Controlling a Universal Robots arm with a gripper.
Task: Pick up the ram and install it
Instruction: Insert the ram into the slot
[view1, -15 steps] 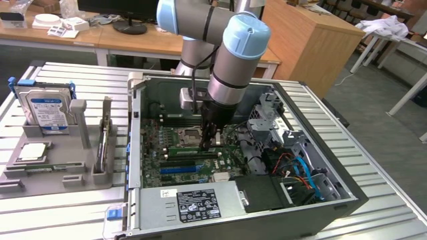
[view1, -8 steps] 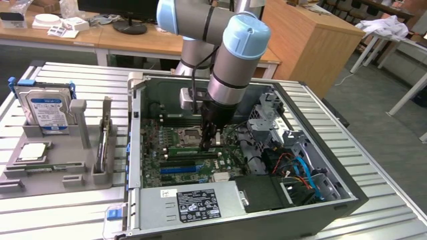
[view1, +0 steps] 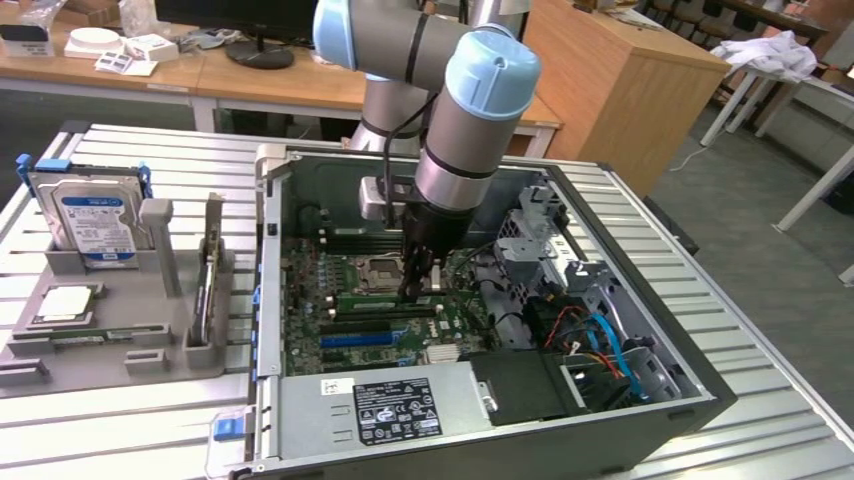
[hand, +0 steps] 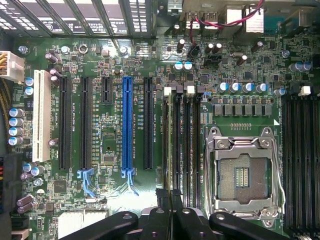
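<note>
Bright, even room light falls from above in the exterior view. The arm (view1: 467, 120) shadows the motherboard (view1: 340, 300) inside the case (view1: 601, 440). The table (view1: 120, 430) slats glare pale at the exterior view's lower left. The wrist view is evenly lit, with the socket frame (hand: 243, 141) glinting and the gripper (hand: 170, 194) dark.

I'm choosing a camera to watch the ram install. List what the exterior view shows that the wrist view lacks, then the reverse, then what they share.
Exterior view: the blue-labelled hard drive standing in the grey tray beside the case, the arm, the power supply label.
Wrist view: the white slot, the row of capacitors.
Both: the shut gripper by the CPU socket, and the blue slot.
</note>
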